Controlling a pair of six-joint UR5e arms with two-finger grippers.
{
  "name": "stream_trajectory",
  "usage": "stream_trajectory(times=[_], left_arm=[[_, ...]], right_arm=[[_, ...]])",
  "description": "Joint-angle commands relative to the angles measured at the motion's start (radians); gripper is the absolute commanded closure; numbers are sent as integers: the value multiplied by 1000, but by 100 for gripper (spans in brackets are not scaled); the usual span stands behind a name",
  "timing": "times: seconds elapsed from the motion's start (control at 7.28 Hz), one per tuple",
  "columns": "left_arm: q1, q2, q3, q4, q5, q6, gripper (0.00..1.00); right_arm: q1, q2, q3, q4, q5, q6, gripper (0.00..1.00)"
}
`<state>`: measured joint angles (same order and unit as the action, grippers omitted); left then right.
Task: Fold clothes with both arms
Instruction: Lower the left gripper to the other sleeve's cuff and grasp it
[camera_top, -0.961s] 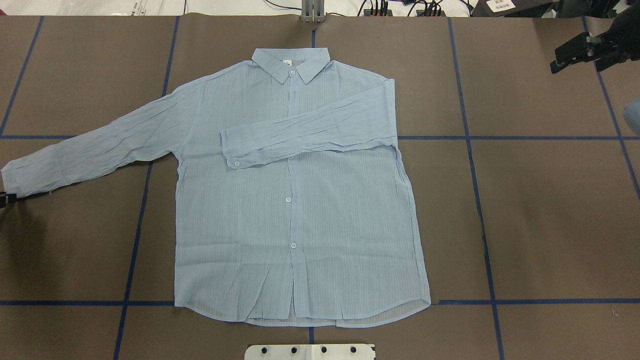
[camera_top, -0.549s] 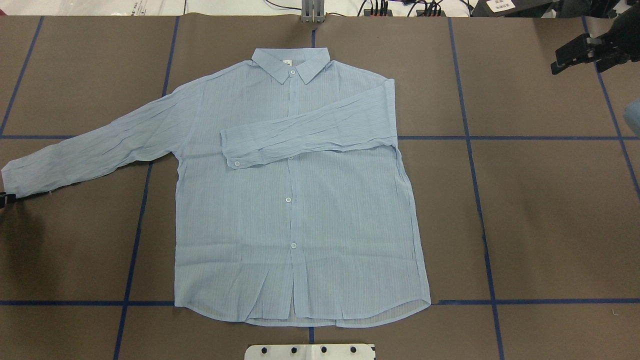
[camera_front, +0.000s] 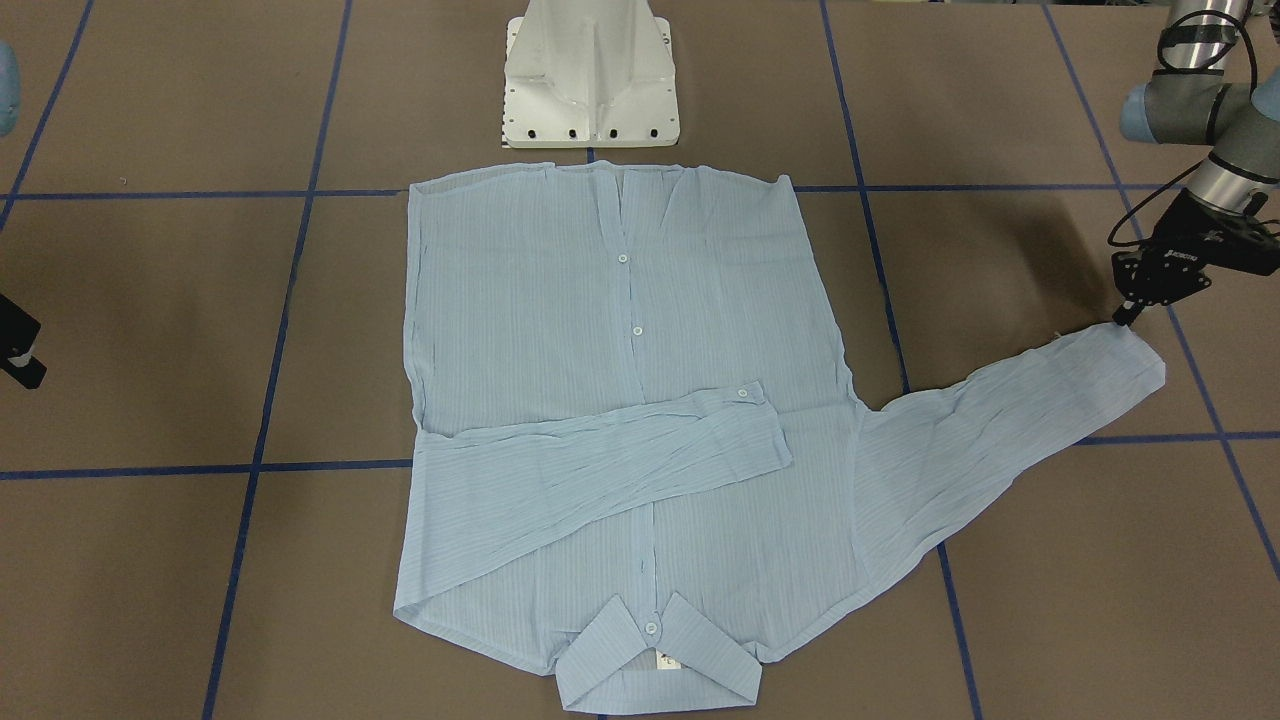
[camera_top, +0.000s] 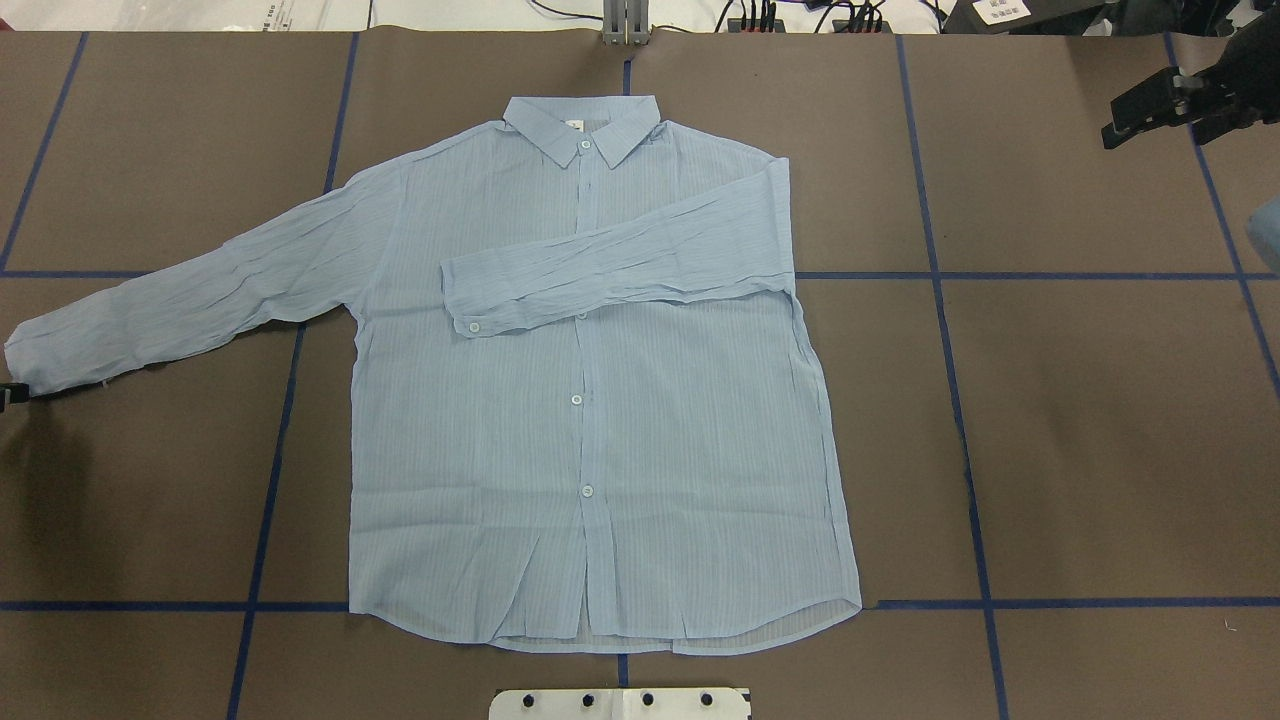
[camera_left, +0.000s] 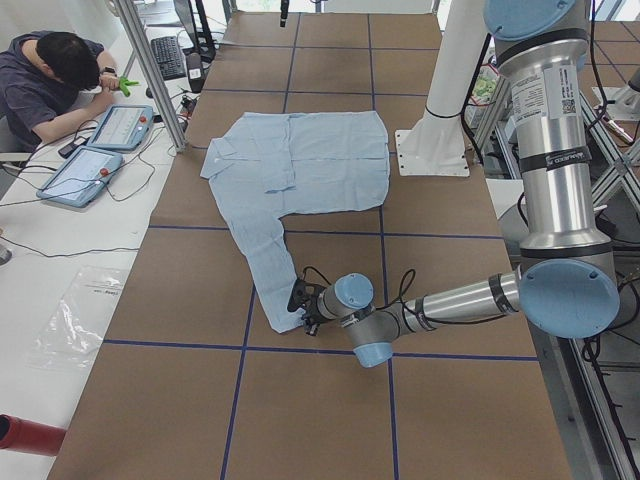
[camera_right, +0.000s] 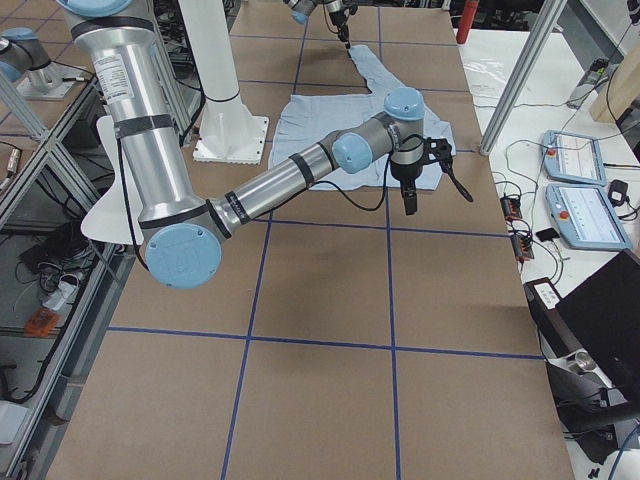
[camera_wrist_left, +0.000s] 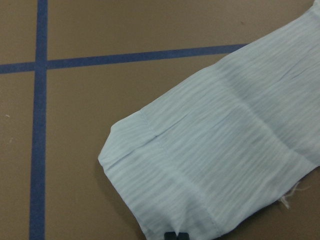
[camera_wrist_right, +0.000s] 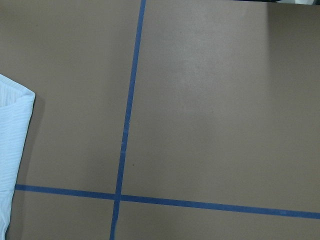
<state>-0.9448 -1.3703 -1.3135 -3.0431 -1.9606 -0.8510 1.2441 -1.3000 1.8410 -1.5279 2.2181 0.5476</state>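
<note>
Shirt: one light blue, finely striped button-up shirt (camera_top: 600, 430)
Arms: two silver-grey jointed robot arms (camera_left: 455, 299)
Base: one white pedestal base (camera_front: 590, 75)
Tablets: two blue-framed flat tablets (camera_left: 120, 126)
Person: one seated person (camera_left: 45, 90)

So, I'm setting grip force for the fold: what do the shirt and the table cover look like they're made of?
Shirt: thin woven cloth, probably light cotton, matte; fine stripes, soft creases.
Table cover: seems brown paper or card, matte; flat, with a sheet edge at the far side.

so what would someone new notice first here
A light blue shirt lies spread flat in the centre, one sleeve folded across its chest. The other sleeve stretches out sideways, with the left gripper down at its cuff. The right gripper hangs apart from it.
</note>
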Motion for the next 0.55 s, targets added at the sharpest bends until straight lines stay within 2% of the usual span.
stream_trajectory(times=[0.0, 0.27, 0.41], left_arm=[[-6, -1, -73, -61, -24, 1, 100], [-12, -54, -160, -73, -66, -17, 100], [-17, -123, -171, -60, -84, -75, 100]], right_arm=[[0, 1, 3, 2, 0, 0, 0], [0, -1, 6, 0, 2, 5, 0], [0, -1, 4, 0, 2, 2, 0]])
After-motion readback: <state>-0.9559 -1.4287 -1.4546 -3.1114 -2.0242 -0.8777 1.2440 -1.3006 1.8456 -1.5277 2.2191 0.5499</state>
